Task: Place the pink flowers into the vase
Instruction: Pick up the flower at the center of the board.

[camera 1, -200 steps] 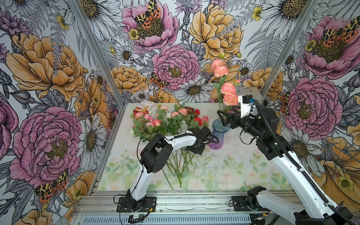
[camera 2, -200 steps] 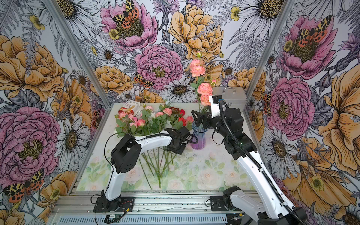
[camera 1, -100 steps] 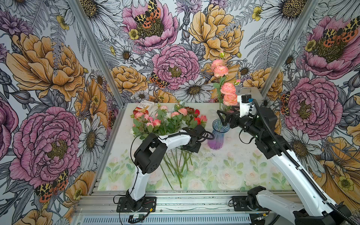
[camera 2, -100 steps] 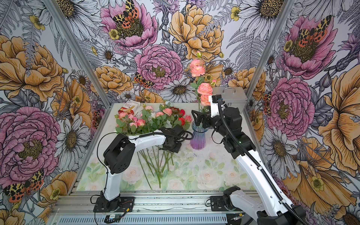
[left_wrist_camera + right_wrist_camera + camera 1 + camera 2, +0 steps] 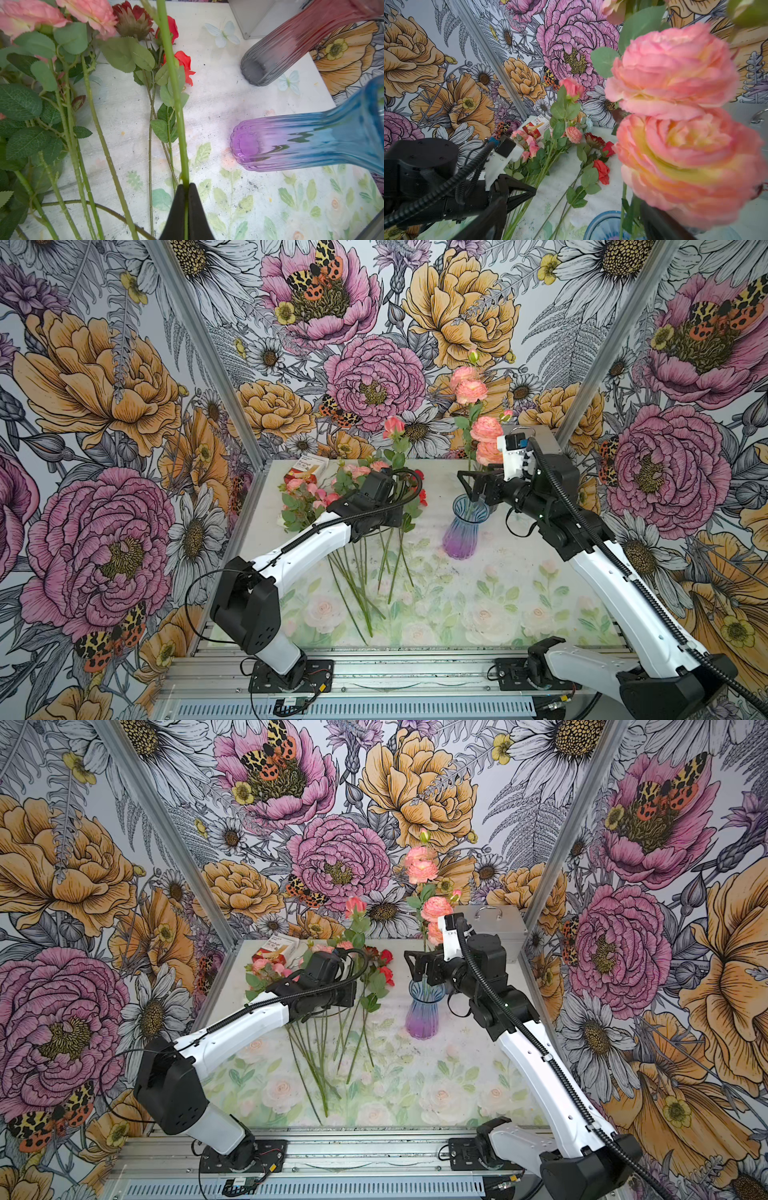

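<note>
- In both top views a pink rose point(image 5: 392, 425) point(image 5: 355, 905) now stands nearly upright above the pile point(image 5: 307, 497) of flowers on the table point(image 5: 519, 572). A second ago no bloom rose there, and the left jaws sat low among the stems, closer to the vase point(image 5: 463, 531)
- The left arm point(image 5: 307, 539) has drawn back from the vase and lifted, so I judge the pick done. The carry and the drop into the vase remain
- The left jaws are hidden behind the wrist here. The rose climbs from them, well apart from the vase mouth
- The right jaws have not moved. They are wide open just above the vase, beside the pink blooms point(image 5: 485, 435) already in it, and grip nothing
- Left wrist view: the left jaws are shut tight on the rose's green stem point(image 5: 176, 93), which runs straight away from their tips. The vase point(image 5: 311, 143) stands off to one side, apart from the stem, and red blooms point(image 5: 182, 62) lie on the table behind it
- Right wrist view: the rose point(image 5: 572, 86) stands tall beyond the left arm, its stem slanting down to the left jaws. The vase rim point(image 5: 604, 224) shows between the spread right jaws, and the stems standing in it are unpinched
</note>
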